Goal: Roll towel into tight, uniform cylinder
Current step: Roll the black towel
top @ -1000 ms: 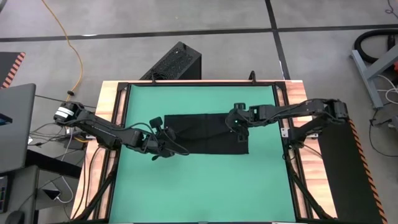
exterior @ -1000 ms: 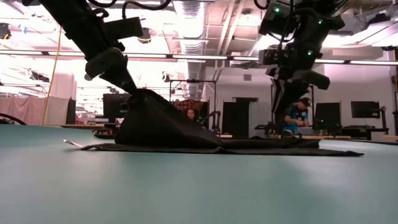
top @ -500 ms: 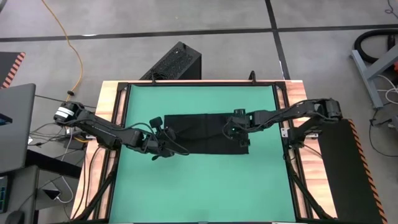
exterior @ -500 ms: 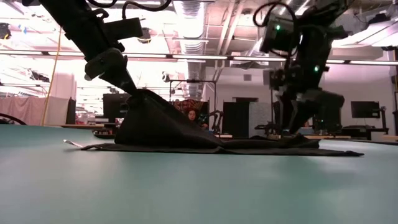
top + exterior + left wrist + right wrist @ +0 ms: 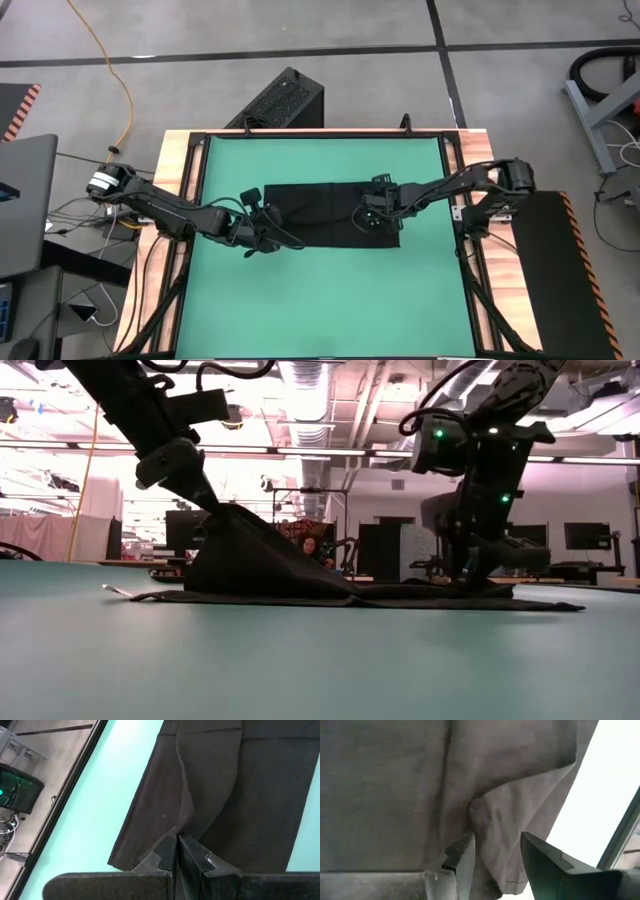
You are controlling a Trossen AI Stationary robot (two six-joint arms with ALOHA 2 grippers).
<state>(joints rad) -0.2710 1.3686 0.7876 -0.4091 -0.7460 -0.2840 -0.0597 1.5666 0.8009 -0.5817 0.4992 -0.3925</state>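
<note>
The right gripper (image 5: 495, 855) has dropped onto the towel's (image 5: 325, 212) right end, fingers (image 5: 462, 857) now spread around a fold.

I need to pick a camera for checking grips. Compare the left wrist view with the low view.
Only the left wrist view shows the left pincer shut on a pinched fold of the towel. Only the low view shows that fold lifted into a tent above the green mat, the right pincer down at the towel's other end, and the room behind. Both show the black towel held by the left pincer.
</note>
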